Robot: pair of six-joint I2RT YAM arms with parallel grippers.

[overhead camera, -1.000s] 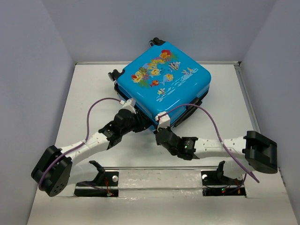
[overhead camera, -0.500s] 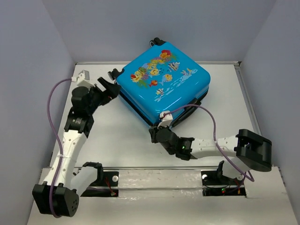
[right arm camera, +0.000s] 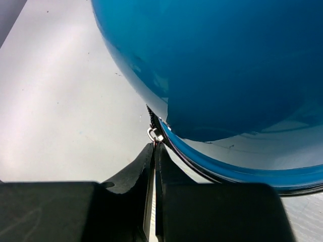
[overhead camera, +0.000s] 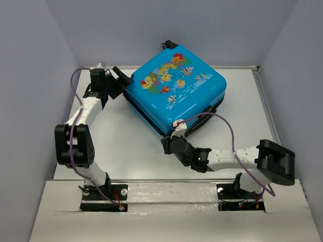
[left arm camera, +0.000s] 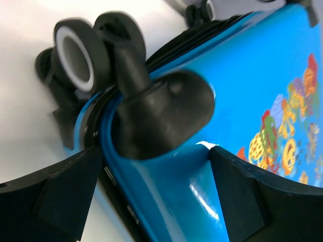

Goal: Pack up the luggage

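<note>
Luggage [overhead camera: 174, 91], bright blue hard shell, fish-print face up
Lies flat and askew near the far edge of the table [overhead camera: 126, 136], a black-and-white wheel [left arm camera: 75, 58] at its left corner. Left gripper [left arm camera: 155, 156] at that corner, jaws spread wide to either side of the shell, just below a black wheel mount. Right gripper [right arm camera: 154, 151] at the near corner, jaws pressed together, tips at the metal zip pull [right arm camera: 154, 135] on the seam; whether they pinch it cannot be told
</note>
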